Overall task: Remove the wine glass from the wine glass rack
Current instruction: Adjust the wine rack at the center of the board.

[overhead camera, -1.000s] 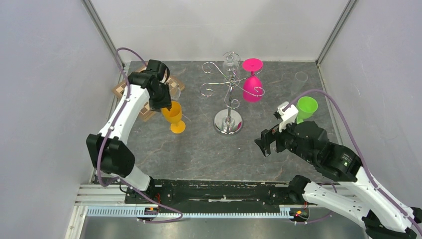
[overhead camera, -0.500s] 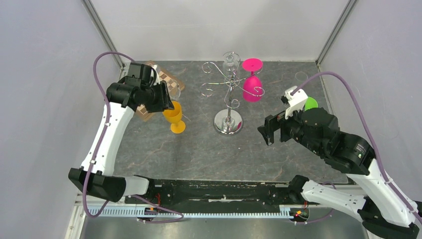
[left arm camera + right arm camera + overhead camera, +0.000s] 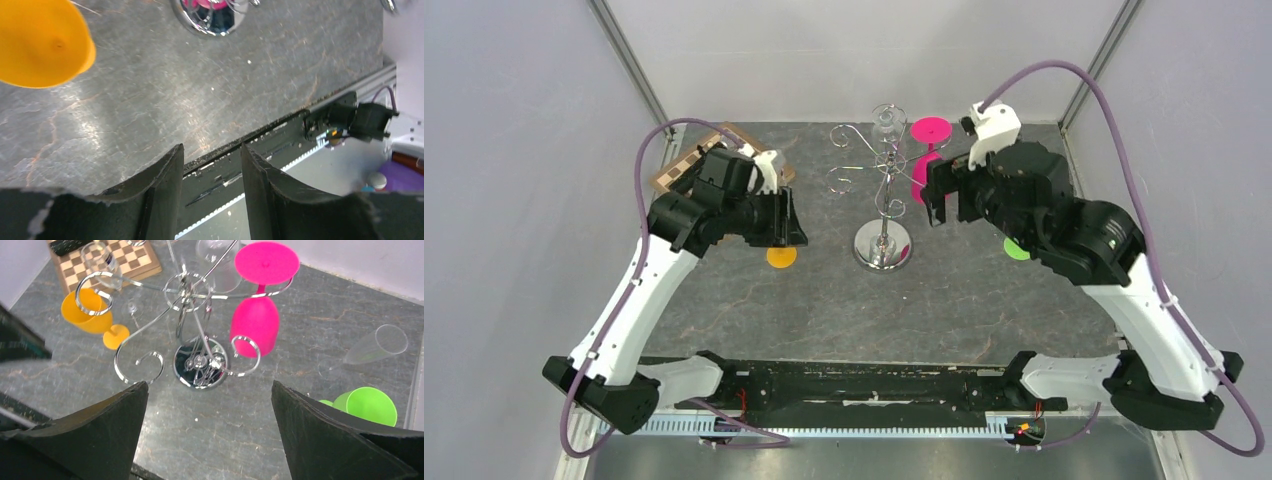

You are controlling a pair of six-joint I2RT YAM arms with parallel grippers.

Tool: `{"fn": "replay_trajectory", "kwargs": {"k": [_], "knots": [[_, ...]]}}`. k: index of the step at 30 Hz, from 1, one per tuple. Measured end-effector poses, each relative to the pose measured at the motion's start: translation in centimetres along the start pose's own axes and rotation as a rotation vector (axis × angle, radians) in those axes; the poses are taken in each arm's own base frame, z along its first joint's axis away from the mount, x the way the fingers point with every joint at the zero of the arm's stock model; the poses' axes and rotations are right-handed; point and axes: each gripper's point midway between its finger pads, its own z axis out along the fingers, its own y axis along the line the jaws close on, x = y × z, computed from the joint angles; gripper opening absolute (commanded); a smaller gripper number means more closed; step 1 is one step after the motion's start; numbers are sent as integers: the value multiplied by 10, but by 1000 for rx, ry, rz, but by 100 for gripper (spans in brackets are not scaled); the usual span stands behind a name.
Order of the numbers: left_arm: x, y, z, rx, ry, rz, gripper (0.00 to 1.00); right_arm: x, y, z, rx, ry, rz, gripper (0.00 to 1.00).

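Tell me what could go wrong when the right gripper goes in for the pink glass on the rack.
1. The pink glass hangs upside down by its foot on a curled arm of the rack. Pulled the wrong way, it may catch and tip the rack on its small round base.
2. A clear glass hangs right beside it, and the wide-open right gripper could knock it.
3. A green glass sits on the table close by the right arm and might get swept.

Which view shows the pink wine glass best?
The right wrist view: the pink wine glass hangs upside down from the wine glass rack, whole and in clear view. Top external shows it partly behind the right gripper. Left wrist misses it.
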Motion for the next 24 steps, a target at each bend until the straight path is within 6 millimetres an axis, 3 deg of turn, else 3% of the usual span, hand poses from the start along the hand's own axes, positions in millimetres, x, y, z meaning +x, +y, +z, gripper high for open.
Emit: {"fn": "replay_trajectory", "kwargs": {"k": [3, 7, 10, 15, 19, 24], "knots": [[14, -14, 2, 39, 17, 44, 51, -10, -5, 14, 35, 5, 16, 94], [30, -26, 2, 69, 25, 76, 50, -18, -30, 30, 89, 11, 64, 91], [38, -35, 1, 98, 21, 99, 49, -18, -49, 38, 126, 21, 95, 86], [45, -57, 0, 151, 13, 123, 46, -18, -57, 50, 123, 18, 135, 76], [45, -72, 0, 181, -6, 142, 38, -13, -64, 60, 128, 16, 165, 54], [35, -79, 3, 180, -42, 147, 26, 9, -70, 74, 141, 54, 183, 11]]}}
